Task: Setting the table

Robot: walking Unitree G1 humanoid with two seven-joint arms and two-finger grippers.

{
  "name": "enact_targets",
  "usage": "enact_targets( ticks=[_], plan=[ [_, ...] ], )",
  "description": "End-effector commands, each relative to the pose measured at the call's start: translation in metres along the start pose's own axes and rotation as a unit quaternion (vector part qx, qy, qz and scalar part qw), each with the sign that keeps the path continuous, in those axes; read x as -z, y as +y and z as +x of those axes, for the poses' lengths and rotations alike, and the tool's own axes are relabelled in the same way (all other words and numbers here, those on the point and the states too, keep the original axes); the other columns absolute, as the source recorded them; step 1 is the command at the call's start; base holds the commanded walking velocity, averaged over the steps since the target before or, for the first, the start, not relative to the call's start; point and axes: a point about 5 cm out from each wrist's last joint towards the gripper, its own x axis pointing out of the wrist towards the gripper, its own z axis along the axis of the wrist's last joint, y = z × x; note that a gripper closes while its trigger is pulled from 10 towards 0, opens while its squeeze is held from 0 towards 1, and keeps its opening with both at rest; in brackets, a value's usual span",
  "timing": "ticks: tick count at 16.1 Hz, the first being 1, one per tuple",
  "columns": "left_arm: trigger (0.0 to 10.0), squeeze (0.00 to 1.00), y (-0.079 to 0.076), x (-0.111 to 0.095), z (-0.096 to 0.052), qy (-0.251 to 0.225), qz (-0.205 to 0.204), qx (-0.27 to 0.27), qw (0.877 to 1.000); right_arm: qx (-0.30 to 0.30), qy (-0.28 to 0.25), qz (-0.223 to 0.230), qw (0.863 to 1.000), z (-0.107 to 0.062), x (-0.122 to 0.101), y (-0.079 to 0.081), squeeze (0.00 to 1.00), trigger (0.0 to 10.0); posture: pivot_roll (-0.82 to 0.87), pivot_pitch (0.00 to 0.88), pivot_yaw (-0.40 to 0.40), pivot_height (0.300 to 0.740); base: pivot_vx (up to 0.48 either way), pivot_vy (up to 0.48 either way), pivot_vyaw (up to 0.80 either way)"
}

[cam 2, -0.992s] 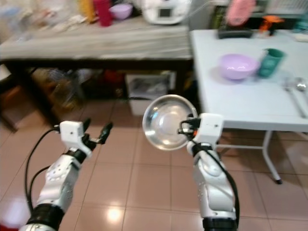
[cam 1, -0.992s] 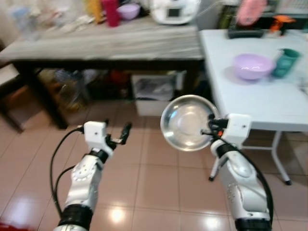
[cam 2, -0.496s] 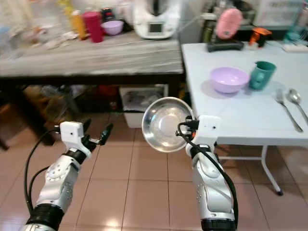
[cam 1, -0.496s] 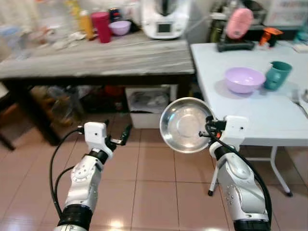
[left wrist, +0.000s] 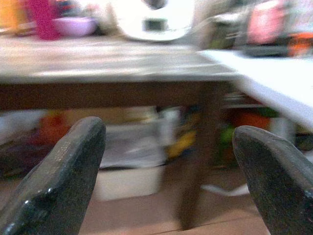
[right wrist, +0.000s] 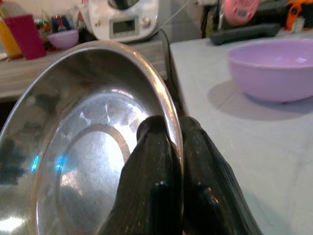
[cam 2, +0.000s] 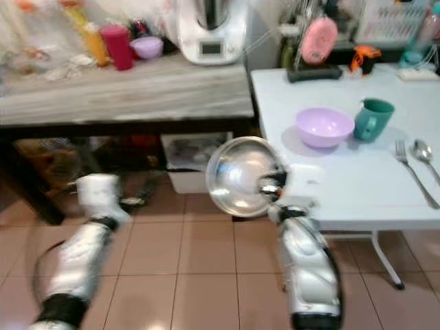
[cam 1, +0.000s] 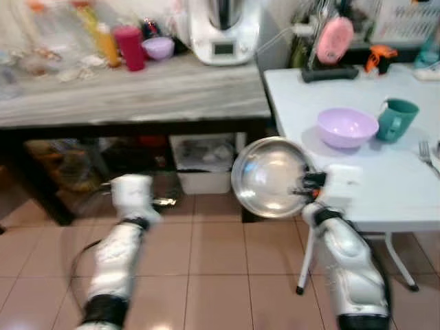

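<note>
The right tool (right wrist: 168, 161) pinches the steel plate (cam 1: 269, 176) by its rim, tilted on edge beside the white counter's (cam 1: 385, 172) near corner, likely for setting down; the left tool (left wrist: 166, 161) gapes wide, empty.

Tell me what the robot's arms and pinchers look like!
Both arms are shiny silver tubes ending in boxy white wrists. Each gripper has two long black fingers: the left gripper's look thick and rounded, and the right gripper's are glossy. A black cable loops beside the left arm.
</note>
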Motion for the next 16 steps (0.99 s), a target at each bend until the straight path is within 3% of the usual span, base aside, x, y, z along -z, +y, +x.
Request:
enact_targets(
  ticks=[1, 4, 5, 6, 8, 11, 16],
  plan=[
    [10.0, 0.00, 0.003, -0.001, -0.005, -0.002, 0.016, -0.020, 1.000, 0.009, -0.018, -0.013, 1.000, -0.003, -0.007, -0.008, 0.00, 10.0, -0.26, 0.024, 0.052, 0.740, 0.000, 0.000, 0.00],
    [10.0, 0.00, 0.017, 0.006, -0.023, 0.020, 0.038, -0.053, 0.998, 0.008, -0.025, -0.019, 0.999, -0.006, -0.008, -0.008, 0.00, 10.0, -0.24, 0.035, 0.053, 0.740, 0.000, 0.000, 0.00],
    [10.0, 0.00, 0.021, 0.011, -0.037, 0.029, 0.046, -0.054, 0.997, 0.008, -0.026, -0.018, 0.999, -0.009, -0.006, -0.009, 0.00, 10.0, -0.23, 0.041, 0.049, 0.740, 0.000, 0.000, 0.00],
    [10.0, 0.00, 0.025, 0.020, -0.059, 0.052, 0.055, -0.043, 0.996, 0.007, -0.026, -0.017, 0.999, -0.012, -0.005, -0.010, 0.00, 10.0, -0.23, 0.045, 0.047, 0.740, 0.000, 0.000, 0.00],
    [10.0, 0.00, 0.023, 0.022, -0.071, 0.061, 0.062, -0.019, 0.996, -0.001, -0.029, -0.012, 0.999, -0.017, -0.005, -0.007, 0.00, 10.0, -0.22, 0.053, 0.041, 0.740, 0.000, 0.000, 0.00],
    [10.0, 0.00, 0.026, 0.021, -0.069, 0.061, 0.052, -0.018, 0.997, -0.007, -0.022, -0.010, 1.000, -0.019, -0.001, -0.003, 0.00, 10.0, -0.22, 0.055, 0.041, 0.740, 0.000, 0.000, 0.00],
    [10.0, 0.00, 0.020, 0.022, -0.063, 0.065, 0.039, 0.004, 0.997, -0.001, -0.024, -0.007, 1.000, -0.018, -0.002, -0.003, 0.00, 10.0, -0.23, 0.049, 0.051, 0.740, 0.000, 0.356, -0.40]
  ],
)
